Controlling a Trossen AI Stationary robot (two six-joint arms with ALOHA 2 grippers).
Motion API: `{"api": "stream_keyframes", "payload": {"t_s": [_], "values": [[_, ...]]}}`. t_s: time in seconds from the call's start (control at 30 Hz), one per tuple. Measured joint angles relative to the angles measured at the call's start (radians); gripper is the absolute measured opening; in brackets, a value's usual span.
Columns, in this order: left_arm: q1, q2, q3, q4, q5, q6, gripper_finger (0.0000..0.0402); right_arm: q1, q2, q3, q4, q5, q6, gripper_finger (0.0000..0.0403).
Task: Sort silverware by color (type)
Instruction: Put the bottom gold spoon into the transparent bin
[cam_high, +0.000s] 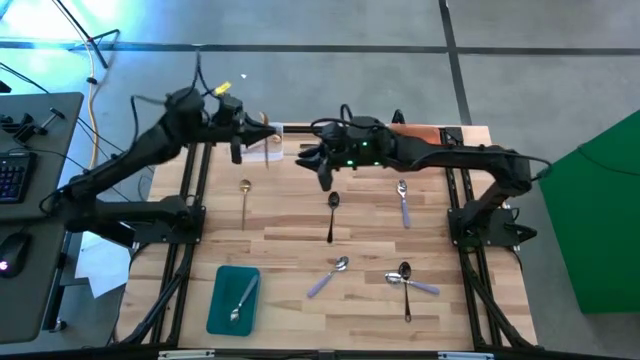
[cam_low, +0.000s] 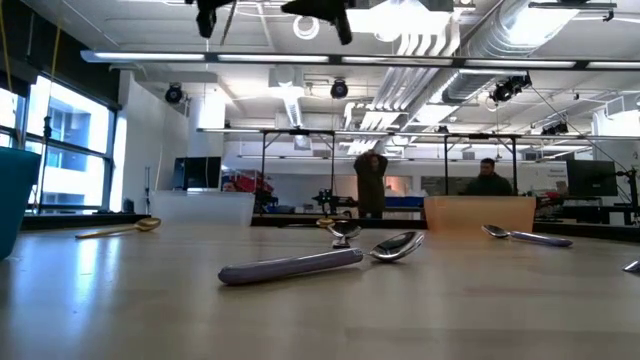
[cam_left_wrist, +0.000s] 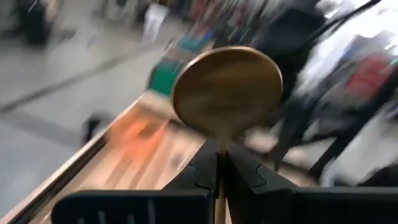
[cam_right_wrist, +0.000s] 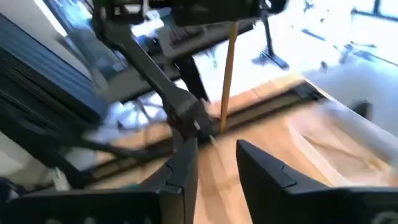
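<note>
A gold spoon (cam_left_wrist: 227, 90) is held up in the air over the table's far side by my left gripper (cam_left_wrist: 219, 149), which is shut on it. Its slim handle (cam_right_wrist: 228, 68) hangs down in front of my right gripper (cam_right_wrist: 216, 158), which stands open just short of it and touches nothing. In the high view my left gripper (cam_high: 268, 130) hovers by the clear tray (cam_high: 262, 150) and my right gripper (cam_high: 318, 165) is beside it. On the wood lie another gold spoon (cam_high: 245, 196), a black spoon (cam_high: 333, 215) and lilac-handled spoons (cam_high: 403, 201). My left gripper pinches the gold spoon's neck (cam_left_wrist: 219, 138), just under the bowl, between its two fingers. The fingers come at it about level and lie across the spoon. The spoon stands upright and clear of the table, with its bowl above the fingertips and its handle hanging below them.
A teal tray (cam_high: 222, 312) at the near left holds one silver spoon (cam_high: 241, 300). An orange tray (cam_high: 432, 134) sits at the far right. More spoons lie near the front: a lilac one (cam_high: 329, 277), and a black one (cam_high: 406, 288) crossed with a lilac one (cam_high: 418, 285).
</note>
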Motion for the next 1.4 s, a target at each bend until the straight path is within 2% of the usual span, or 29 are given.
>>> {"api": "stream_keyframes", "payload": {"t_s": [0.1, 0.2, 0.27, 0.37, 0.5, 0.57, 0.87, 1.1, 1.4], "values": [[0.084, 0.057, 0.107, -0.296, -0.011, 0.127, 0.0001, 0.014, -0.07, 0.0, -0.13, 0.065, -0.042, 0.0069], [0.142, 0.158, 0.191, -0.54, -0.074, 0.258, 0.0001, 0.029, -0.139, 0.0, -0.242, 0.132, -0.077, 0.0033], [0.164, 0.24, 0.227, -0.629, -0.13, 0.343, 0.0001, 0.038, -0.182, 0.0, -0.306, 0.181, -0.098, 0.001], [0.201, 0.37, 0.263, -0.694, -0.226, 0.449, 0.0001, 0.047, -0.24, 0.0, -0.374, 0.252, -0.106, 0.0009], [0.233, 0.53, 0.302, -0.72, -0.372, 0.579, 0.0001, 0.071, -0.301, 0.0, -0.438, 0.333, -0.098, 0.0008], [0.243, 0.597, 0.319, -0.724, -0.413, 0.639, 0.0001, 0.09, -0.323, 0.0, -0.444, 0.36, -0.098, 0.0002], [0.268, 0.806, 0.34, -0.667, -0.421, 0.743, 0.0, 0.181, -0.35, 0.0, -0.468, 0.478, -0.071, 0.0], [0.28, 0.889, 0.341, -0.64, -0.449, 0.805, 0.0, 0.227, -0.35, 0.0, -0.474, 0.511, -0.044, 0.0], [0.28, 0.894, 0.34, -0.574, -0.423, 0.842, 0.0, 0.262, -0.35, 0.0, -0.48, 0.517, -0.026, 0.0]]}}
